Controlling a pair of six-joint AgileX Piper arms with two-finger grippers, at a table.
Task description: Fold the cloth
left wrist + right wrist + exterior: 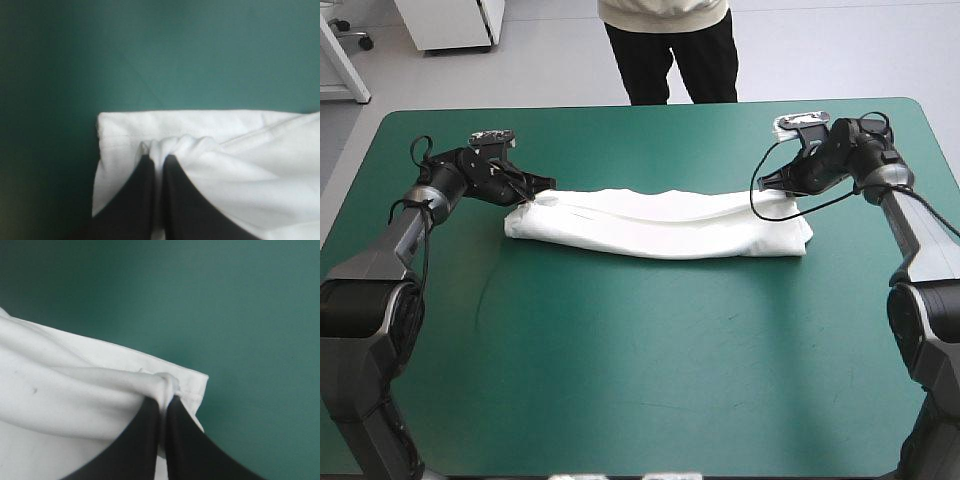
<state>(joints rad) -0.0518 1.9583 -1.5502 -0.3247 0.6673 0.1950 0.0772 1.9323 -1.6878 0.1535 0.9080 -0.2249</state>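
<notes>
The white T-shirt lies folded into a long band across the middle of the teal-green table. My left gripper is at the band's left end, shut on a pinch of the T-shirt; the cloth bunches between the black fingers. At the right end my right gripper is likewise shut on the T-shirt, a fold gathered at its fingertips near the hemmed corner. Both pinched ends are held several centimetres above the table.
Bare teal-green cover stretches in front of the band toward the near edge, and a narrower strip lies behind it toward the far edge.
</notes>
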